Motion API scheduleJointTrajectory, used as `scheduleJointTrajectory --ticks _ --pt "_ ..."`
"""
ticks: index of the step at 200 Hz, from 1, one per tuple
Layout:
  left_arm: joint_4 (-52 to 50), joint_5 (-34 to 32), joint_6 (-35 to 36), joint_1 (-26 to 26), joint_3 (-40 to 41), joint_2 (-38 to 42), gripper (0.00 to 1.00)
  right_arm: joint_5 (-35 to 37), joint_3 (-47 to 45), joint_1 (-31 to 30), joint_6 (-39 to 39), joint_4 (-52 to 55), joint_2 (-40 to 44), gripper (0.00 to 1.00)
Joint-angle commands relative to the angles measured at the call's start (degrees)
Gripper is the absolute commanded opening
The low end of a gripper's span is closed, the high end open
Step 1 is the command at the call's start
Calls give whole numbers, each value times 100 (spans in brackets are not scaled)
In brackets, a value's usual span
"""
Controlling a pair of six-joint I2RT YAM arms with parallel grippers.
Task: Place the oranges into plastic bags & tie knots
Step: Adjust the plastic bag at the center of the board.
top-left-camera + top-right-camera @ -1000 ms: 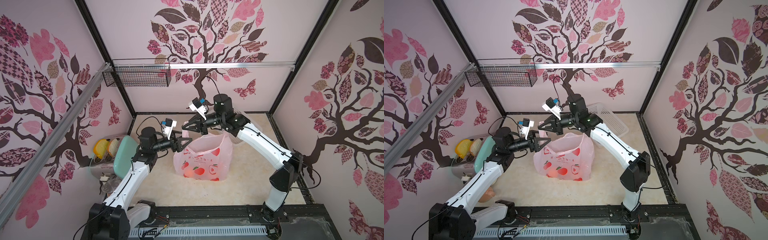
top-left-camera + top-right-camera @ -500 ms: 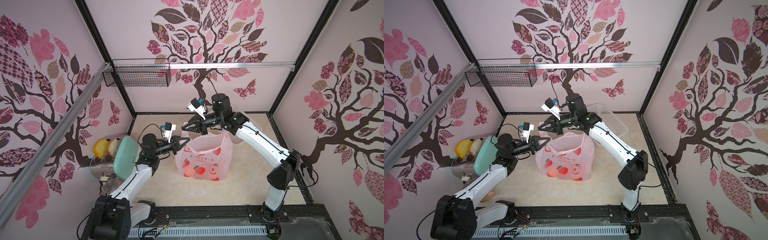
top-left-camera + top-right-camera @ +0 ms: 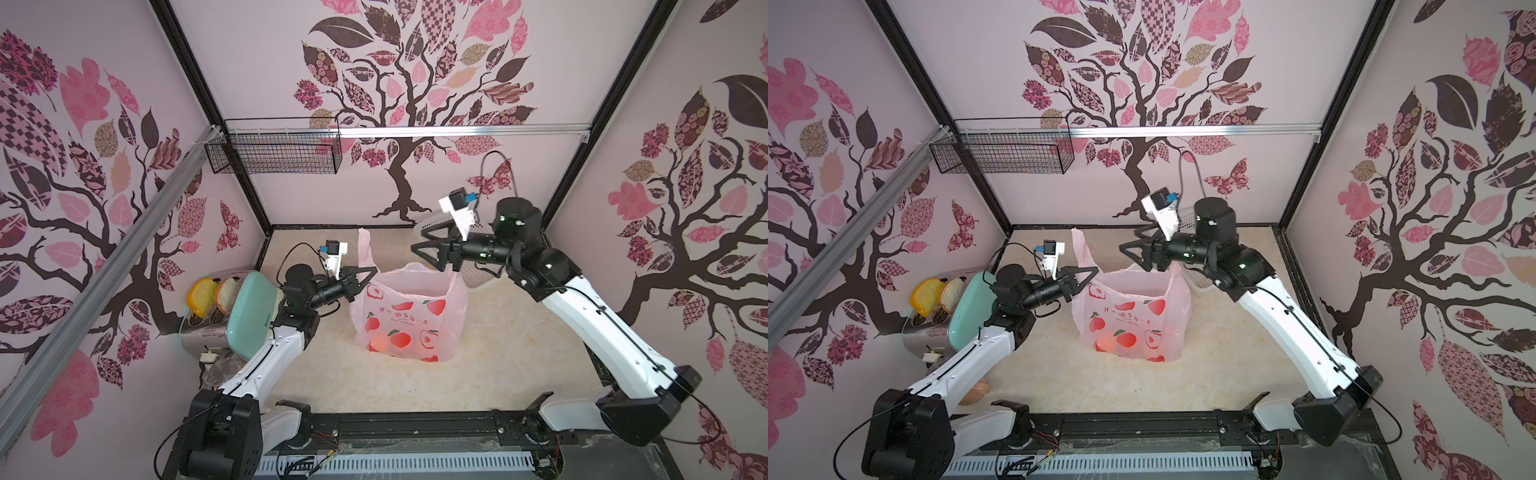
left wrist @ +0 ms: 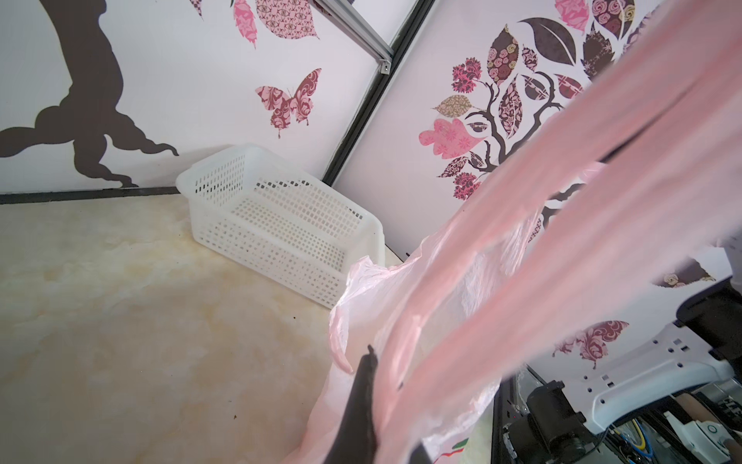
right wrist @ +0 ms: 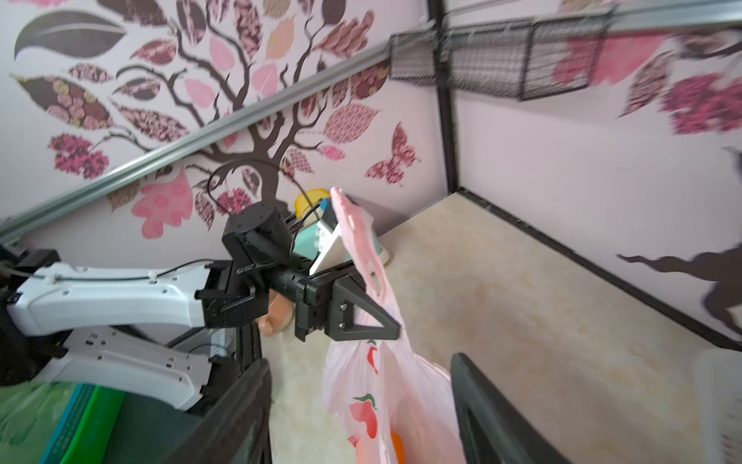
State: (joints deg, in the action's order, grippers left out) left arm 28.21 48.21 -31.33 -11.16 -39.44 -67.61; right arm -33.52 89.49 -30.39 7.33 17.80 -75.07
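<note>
Left gripper [image 3: 371,273] is pinched shut on one handle [image 3: 364,249] of the bag [image 3: 409,316], which stands mid-table with oranges [image 3: 380,345] inside. Right gripper [image 3: 424,251] gapes empty just above the bag's other side. You should take the second handle low, then cross both.
</note>
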Motion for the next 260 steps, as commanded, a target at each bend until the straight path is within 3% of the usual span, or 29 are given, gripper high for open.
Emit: scheduleJointTrajectory --ticks 1,22,42,68,135,167,177,197,213,260 --pt "-50 -145 -57 24 -182 -50 0 558 -277 557 477 -113 387 74" --pt "-272 -185 -92 19 -307 -118 0 541 -737 1090 568 -42 533 78" --pt "-514 -199 -44 24 -397 -122 0 36 -1577 1525 842 -600 771 82" --pt "-635 -130 5 26 -406 -87 0 -321 -2439 1571 733 -1362 1091 99" --pt "-748 -66 66 22 -433 -128 0 -1460 -3798 1570 596 -3325 971 100" --pt "-740 -40 42 26 -433 -156 0 -1401 -3685 1570 253 -3276 610 99" --pt "-753 -39 42 19 -437 -164 0 -1535 -3694 1565 271 -3425 524 97" --pt "-788 -54 57 24 -457 -160 0 -1920 -3642 1554 329 -3658 361 83" --pt "-803 -31 58 22 -476 -182 0 -1974 -3598 1536 237 -3653 277 68" --pt "-852 -4 59 21 -519 -193 0 -2071 -3552 1528 239 -3689 46 41"
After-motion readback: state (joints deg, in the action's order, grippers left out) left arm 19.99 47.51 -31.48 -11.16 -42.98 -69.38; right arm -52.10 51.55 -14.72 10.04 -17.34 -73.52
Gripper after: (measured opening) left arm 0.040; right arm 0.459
